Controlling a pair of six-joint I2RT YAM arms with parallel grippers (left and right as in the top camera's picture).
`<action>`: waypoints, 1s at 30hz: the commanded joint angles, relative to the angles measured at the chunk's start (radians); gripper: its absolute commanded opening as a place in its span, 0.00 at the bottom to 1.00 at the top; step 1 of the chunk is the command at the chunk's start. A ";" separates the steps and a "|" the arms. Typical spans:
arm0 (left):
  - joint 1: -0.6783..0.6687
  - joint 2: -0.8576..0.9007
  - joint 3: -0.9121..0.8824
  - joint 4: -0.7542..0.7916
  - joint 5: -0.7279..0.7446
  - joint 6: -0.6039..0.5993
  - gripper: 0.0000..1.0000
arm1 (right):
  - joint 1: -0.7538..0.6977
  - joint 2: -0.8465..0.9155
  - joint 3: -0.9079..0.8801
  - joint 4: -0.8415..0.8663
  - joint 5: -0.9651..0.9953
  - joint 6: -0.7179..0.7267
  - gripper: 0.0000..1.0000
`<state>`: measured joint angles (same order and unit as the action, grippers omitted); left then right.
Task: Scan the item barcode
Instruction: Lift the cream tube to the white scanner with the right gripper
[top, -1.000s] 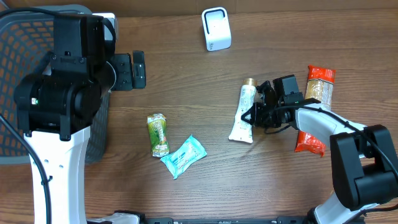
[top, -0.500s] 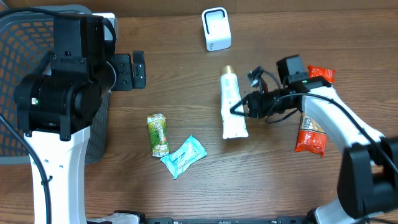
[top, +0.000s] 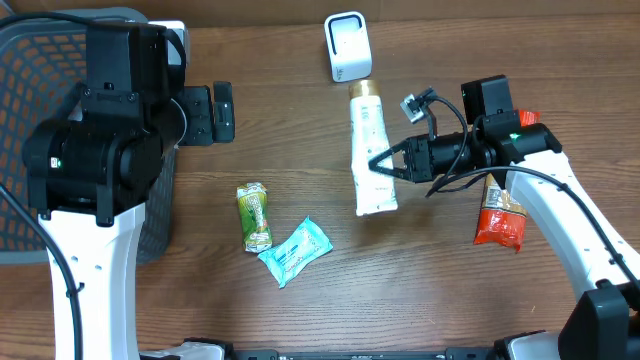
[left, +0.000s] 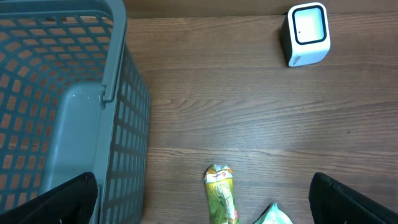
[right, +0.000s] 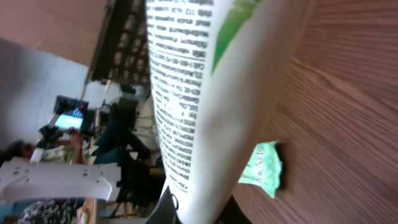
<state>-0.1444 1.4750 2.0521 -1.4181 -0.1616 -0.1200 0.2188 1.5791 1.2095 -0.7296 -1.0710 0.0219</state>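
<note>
The item is a white tube with a gold cap, lifted above the table, its cap end close under the white barcode scanner. My right gripper is shut on the tube's flat lower end. In the right wrist view the tube fills the frame, printed text facing the camera, pinched between the dark fingertips of the right gripper. My left gripper hangs open and empty beside the basket. Its view shows the scanner at the top right.
A grey mesh basket stands at the left edge. A green packet and a teal packet lie mid-table. Orange-red packets lie under the right arm.
My right gripper lifted the tube off the table and carried it left and towards the back, bringing its cap up to the scanner. The left arm has not moved.
</note>
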 joint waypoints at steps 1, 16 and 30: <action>-0.007 0.004 0.003 0.001 -0.003 0.008 0.99 | 0.015 -0.032 0.088 -0.010 0.195 0.122 0.04; -0.007 0.004 0.003 0.000 -0.003 0.008 1.00 | 0.220 0.269 0.733 -0.128 1.437 -0.121 0.04; -0.007 0.004 0.003 0.001 -0.003 0.008 1.00 | 0.254 0.607 0.733 0.456 1.718 -0.879 0.04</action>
<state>-0.1444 1.4754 2.0521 -1.4181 -0.1616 -0.1196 0.4774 2.1635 1.9209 -0.3607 0.5438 -0.6201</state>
